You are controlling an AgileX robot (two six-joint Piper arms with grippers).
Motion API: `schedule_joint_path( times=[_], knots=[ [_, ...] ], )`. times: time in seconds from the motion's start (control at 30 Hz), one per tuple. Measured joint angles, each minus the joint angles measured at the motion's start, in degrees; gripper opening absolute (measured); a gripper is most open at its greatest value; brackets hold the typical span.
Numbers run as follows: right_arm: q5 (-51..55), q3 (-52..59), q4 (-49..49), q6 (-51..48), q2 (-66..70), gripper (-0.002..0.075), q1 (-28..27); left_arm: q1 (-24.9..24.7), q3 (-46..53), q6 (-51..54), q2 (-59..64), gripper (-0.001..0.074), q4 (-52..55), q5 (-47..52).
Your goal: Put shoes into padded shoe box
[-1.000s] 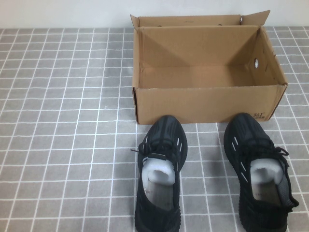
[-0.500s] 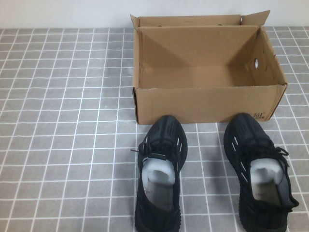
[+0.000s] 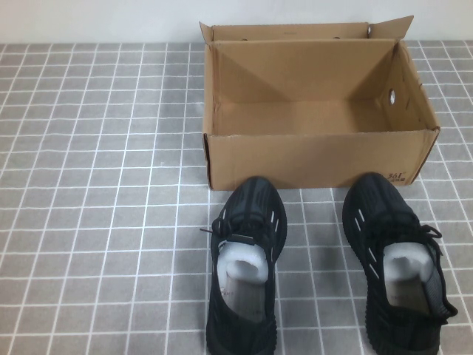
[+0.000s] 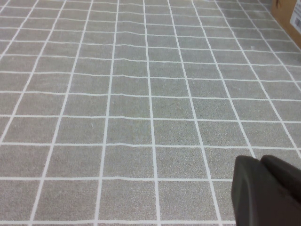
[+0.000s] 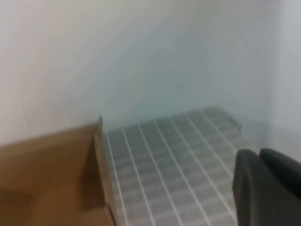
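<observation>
Two black knit shoes with white dash marks and white stuffing stand side by side, toes toward the box: the left shoe (image 3: pixel 244 266) and the right shoe (image 3: pixel 395 262). The brown cardboard shoe box (image 3: pixel 318 159) stands open and empty just behind them, with a round hole in its right wall. My left gripper (image 4: pixel 260 160) is shut and empty over bare tiled table, with a corner of the box (image 4: pixel 288 13) far from it. My right gripper (image 5: pixel 258 153) is shut and empty, raised beside a box flap (image 5: pixel 47 174). Neither gripper shows in the high view.
The table is covered with a grey cloth with a white grid (image 3: pixel 96 185). A white wall (image 3: pixel 96 18) runs along the far edge behind the box. Bare cloth lies to the left of the box and shoes.
</observation>
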Motion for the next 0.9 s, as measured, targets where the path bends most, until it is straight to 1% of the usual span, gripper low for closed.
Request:
schedule_joint_path(
  times=[0.13, 0.23, 0.37, 0.5, 0.57, 0.67, 0.9],
  knots=[
    [3.3, 0.2, 5.0, -2.9, 4.3, -0.0008, 0.0, 0.0, 0.0, 0.0, 0.0, -0.0004, 0.0, 0.0],
    [6.2, 0.4, 11.3, -10.2, 7.8, -0.0008, 1.1, 0.0, 0.0, 0.0, 0.0, -0.0004, 0.0, 0.0],
    [9.5, 0.6, 20.8, -25.5, 13.0, -0.0008, 5.5, 0.0, 0.0, 0.0, 0.0, -0.0004, 0.0, 0.0],
    [17.1, -1.2, 26.6, -39.8, 18.8, -0.0008, 10.3, 0.0, 0.0, 0.0, 0.0, -0.0004, 0.0, 0.0],
    [19.9, -1.7, 27.8, -43.1, 21.9, -0.0008, 12.1, 0.0, 0.0, 0.0, 0.0, -0.0004, 0.0, 0.0],
    [21.4, -1.7, 28.5, -45.1, 25.9, -0.0008, 14.5, 0.0, 0.0, 0.0, 0.0, -0.0004, 0.0, 0.0],
    [21.6, -1.7, 28.5, -50.8, 33.1, -0.0007, 18.4, 0.0, 0.0, 0.0, 0.0, -0.0004, 0.0, 0.0]
  ],
)
